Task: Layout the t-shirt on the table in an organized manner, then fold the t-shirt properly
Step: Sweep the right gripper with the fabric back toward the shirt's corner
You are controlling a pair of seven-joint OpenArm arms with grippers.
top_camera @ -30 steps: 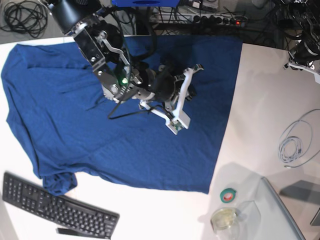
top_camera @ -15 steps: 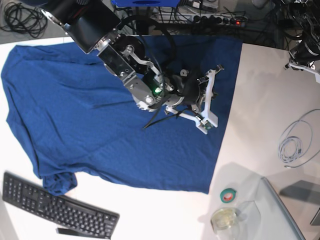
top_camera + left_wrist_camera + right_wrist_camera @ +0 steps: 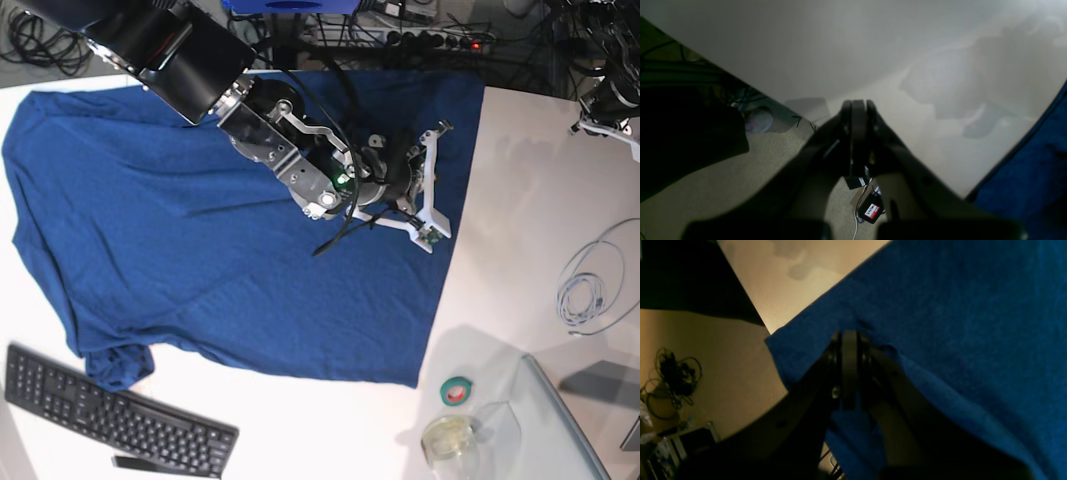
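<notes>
Navy cloth fills most of the base view: the t-shirt (image 3: 200, 240) lies spread on the table (image 3: 520, 200), hem edge running down the right side, a sleeve bunched at lower left just above the keyboard (image 3: 110, 415). Right arm reaches in from top left across the shirt; the right gripper (image 3: 437, 185) sits over the cloth near its right edge. Cannot tell from here if it touches the fabric. Left arm is only partly visible at the far right edge, well apart from the shirt. Grey cable coil (image 3: 590, 285) at right; tape roll (image 3: 458, 390) and a small clear cup (image 3: 448, 437) near the bottom.

Left wrist view: left gripper (image 3: 858, 108) with fingers pressed together, nothing between them, over the bare table (image 3: 840, 50). Shirt edge (image 3: 1033, 160) shows at the lower right corner, apart from the gripper.

Right wrist view: right gripper (image 3: 849, 336) fingers pressed together, tips against the blue cloth (image 3: 957, 323) close to its corner edge. A small pucker sits right at the tips, but whether any fabric is pinched cannot be told. Bare table (image 3: 790, 283) beyond the shirt's edge.
</notes>
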